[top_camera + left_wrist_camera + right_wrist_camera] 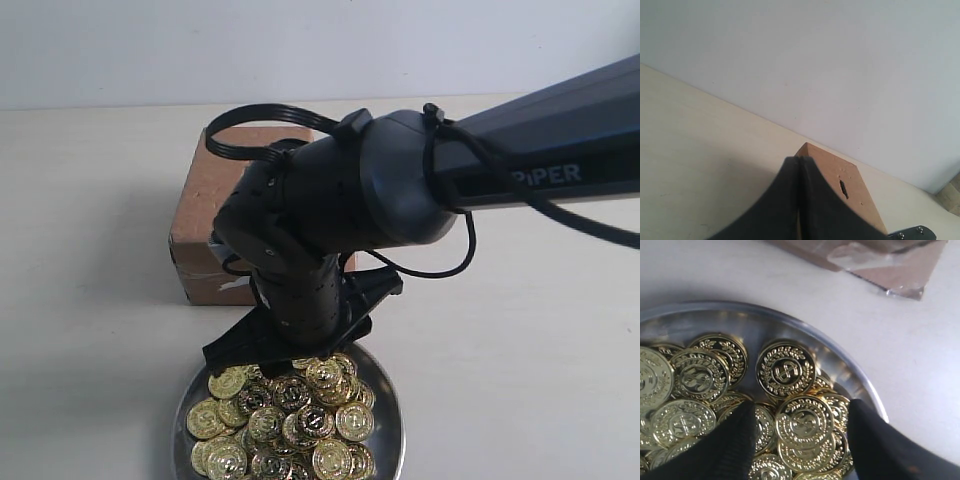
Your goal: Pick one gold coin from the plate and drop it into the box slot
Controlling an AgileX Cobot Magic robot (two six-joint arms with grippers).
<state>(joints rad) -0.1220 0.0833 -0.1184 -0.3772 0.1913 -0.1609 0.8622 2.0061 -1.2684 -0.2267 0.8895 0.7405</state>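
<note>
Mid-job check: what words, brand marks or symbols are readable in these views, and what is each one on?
"PiPER": on the right arm.
"$": what looks like a dollar sign inside a wreath, on the gold coins.
The box shows no readable print.

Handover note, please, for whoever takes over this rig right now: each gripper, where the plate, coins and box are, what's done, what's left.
Left gripper: fingers shut, empty, raised near the box.
Right gripper: fingers open, low over the plate, either side of one gold coin; nothing gripped.
The pile of coins is on the plate. The box is just beyond it, slot in its top face.
Done: approach to a coin.
Left: close on one coin, lift it, carry it to the slot, release.
</note>
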